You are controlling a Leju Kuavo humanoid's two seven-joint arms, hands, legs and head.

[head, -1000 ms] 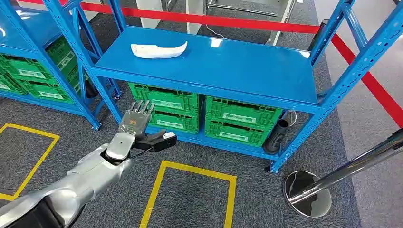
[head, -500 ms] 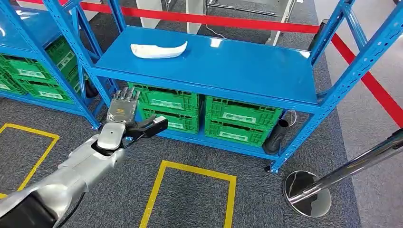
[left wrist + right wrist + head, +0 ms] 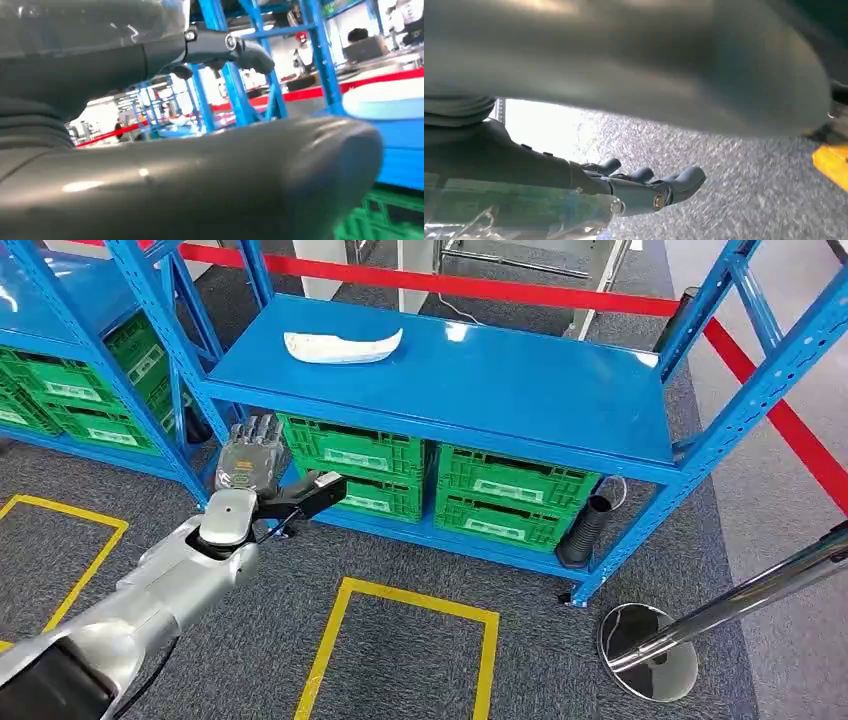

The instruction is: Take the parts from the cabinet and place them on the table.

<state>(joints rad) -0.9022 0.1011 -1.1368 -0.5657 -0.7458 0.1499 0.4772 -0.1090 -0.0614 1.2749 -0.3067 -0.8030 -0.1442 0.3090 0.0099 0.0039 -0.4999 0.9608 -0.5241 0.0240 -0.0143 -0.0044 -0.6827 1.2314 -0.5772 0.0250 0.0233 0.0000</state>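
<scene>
The white part (image 3: 342, 346) lies on the far left of the blue shelf (image 3: 520, 390). The left robot hand (image 3: 262, 475) hovers empty, fingers spread, near the shelf's left front post, below the shelf edge. The right robot hand (image 3: 644, 187) hangs over grey carpet, fingers apart, holding nothing. Green crates (image 3: 512, 495) sit underneath.

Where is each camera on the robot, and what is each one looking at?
Head view: high on the body, looking down at the blue shelf, white part and left hand.
Left wrist view: behind the left hand, facing the blue racks.
Right wrist view: behind the right hand, facing the grey carpet.
Shared: head and left wrist views both show the blue shelf.
</scene>
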